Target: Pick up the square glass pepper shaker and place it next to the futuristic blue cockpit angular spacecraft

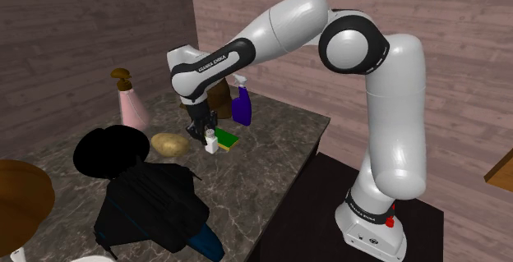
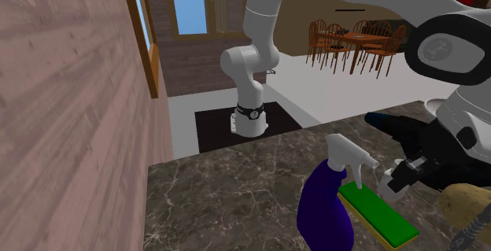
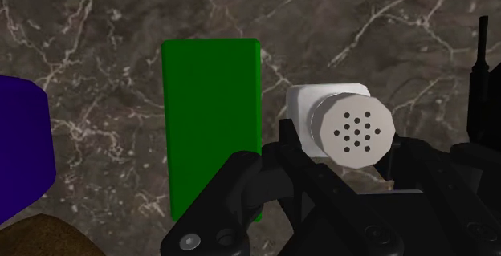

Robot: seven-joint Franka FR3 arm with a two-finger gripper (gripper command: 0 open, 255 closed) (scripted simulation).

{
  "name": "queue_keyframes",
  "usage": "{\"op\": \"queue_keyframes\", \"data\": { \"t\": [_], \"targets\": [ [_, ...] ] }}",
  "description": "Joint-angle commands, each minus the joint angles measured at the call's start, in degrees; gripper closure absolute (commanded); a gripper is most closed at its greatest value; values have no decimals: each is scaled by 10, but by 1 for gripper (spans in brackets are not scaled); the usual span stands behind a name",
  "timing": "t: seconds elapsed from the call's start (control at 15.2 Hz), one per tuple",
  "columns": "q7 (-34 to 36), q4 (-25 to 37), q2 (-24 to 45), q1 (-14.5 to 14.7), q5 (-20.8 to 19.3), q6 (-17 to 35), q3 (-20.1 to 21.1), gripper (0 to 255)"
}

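White pepper shaker [image 3: 351, 130] in claw's [image 3: 341, 140] grip, beside green sponge [image 3: 211, 126]

The gripper [image 3: 337, 144] left the shaker's [image 3: 351, 126] lower body in view, but its contact with the counter [image 3: 120, 14] could not be told. Picture edges cut off the purple spray bottle [image 2: 324, 210], the potato [image 2: 470, 202] and the spacecraft's [image 1: 152, 207] near end

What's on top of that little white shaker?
The shaker carries a pale cap dotted with small holes. The black gripper leaves its lower part uncovered, so its base is visible.
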Motion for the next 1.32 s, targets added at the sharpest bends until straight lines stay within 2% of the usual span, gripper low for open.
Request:
{"op": "queue_keyframes", "data": {
  "t": [0.0, 0.07, 0.13, 0.46, 0.73, 1.25],
  "targets": [
    [0, 0, 0, 0, 0, 0, 0, 255],
    [0, 0, 0, 0, 0, 0, 0, 255],
    [0, 0, 0, 0, 0, 0, 0, 0],
    [0, 0, 0, 0, 0, 0, 0, 0],
    [0, 65, -6, 0, 0, -71, 0, 0],
    [0, 65, -6, 0, 0, -71, 0, 0]
  ]
}}
